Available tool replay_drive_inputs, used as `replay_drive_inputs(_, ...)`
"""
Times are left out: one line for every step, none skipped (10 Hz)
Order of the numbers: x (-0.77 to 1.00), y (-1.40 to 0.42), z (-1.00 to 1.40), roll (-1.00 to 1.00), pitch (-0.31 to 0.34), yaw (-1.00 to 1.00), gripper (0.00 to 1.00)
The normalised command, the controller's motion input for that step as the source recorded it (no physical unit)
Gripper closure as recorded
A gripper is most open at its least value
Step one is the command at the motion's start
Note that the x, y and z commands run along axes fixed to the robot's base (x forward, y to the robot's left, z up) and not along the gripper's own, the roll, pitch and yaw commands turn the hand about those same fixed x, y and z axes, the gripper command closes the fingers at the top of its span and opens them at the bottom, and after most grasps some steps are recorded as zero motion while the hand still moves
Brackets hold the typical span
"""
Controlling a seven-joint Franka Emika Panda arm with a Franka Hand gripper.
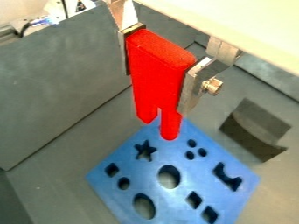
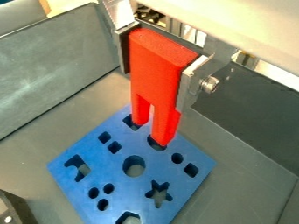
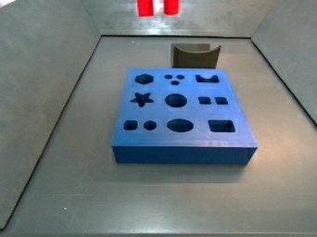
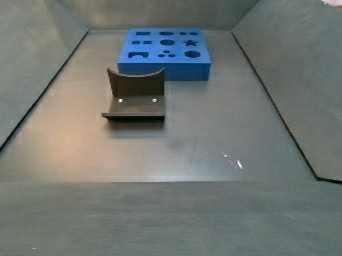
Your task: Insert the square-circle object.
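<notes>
we find a holder resting on the grey floor just beyond the far edge of the blue block (image 3: 180, 120) in a side view, a small dark olive piece with a rounded hollow cut into its top. in a side view from the opposite end it (image 4: 135, 96) sits nearer the camera than the blue block (image 4: 167, 52), a little apart from that block's near edge and upright on its base. in a wrist view it (image 1: 256, 128) stands off beside one corner of the blue block (image 1: 176, 179), not touching it and not held by anything.

the blue block lies flat on the floor, and its top carries shaped holes: a star, circles, squares, an oval and a notched cut.

above the blue block we see the gripper (image 1: 162, 66), whose flat silver fingers (image 1: 197, 80) are clamped against the sides of a red two-pronged piece (image 1: 156, 79). in both wrist views the prongs of that red piece (image 2: 156, 86) point down toward the block's top (image 2: 128, 166); we cannot tell whether the tips touch it. the gripper (image 2: 160, 68) hangs over the block, holding the square-circle object. in a side view only the red prongs (image 3: 156, 7) show at the upper edge, beyond the block's far side.
</notes>
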Motion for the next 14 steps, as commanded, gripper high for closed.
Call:
replay_drive_inputs(0.00,-0.70,-1.00,0.03,0.000,0.00,1.00)
replay_drive_inputs(0.00,-0.70,-1.00,0.03,0.000,0.00,1.00)
replay_drive_inputs(0.00,-0.65,-1.00,0.05,0.000,0.00,1.00)
replay_drive_inputs(-0.09,-0.22,-1.00,0.00,0.000,0.00,1.00)
replay_drive_inputs(-0.21,0.07,-1.00,-0.01,0.000,0.00,1.00)
replay_drive_inputs(-0.23,0.28,-1.00,-0.04,0.000,-0.02,1.00)
replay_drive_inputs(-0.17,0.24,-1.00,-0.05,0.000,0.00,1.00)
replay_drive_inputs(-0.02,0.03,-1.00,-0.08,0.000,0.00,1.00)
replay_drive_inputs(0.00,-0.08,-0.97,-0.08,0.000,0.00,1.00)
replay_drive_inputs(0.00,-0.23,-0.71,-0.02,-0.020,0.00,1.00)
replay_drive_inputs(0.07,-0.17,-0.58,0.00,0.000,-0.01,1.00)
replay_drive_inputs(0.23,-0.15,-0.53,0.01,0.047,0.00,1.00)
replay_drive_inputs(0.22,-0.05,-0.43,0.00,0.037,0.00,1.00)
replay_drive_inputs(0.22,-0.01,-0.27,0.00,0.026,0.00,1.00)
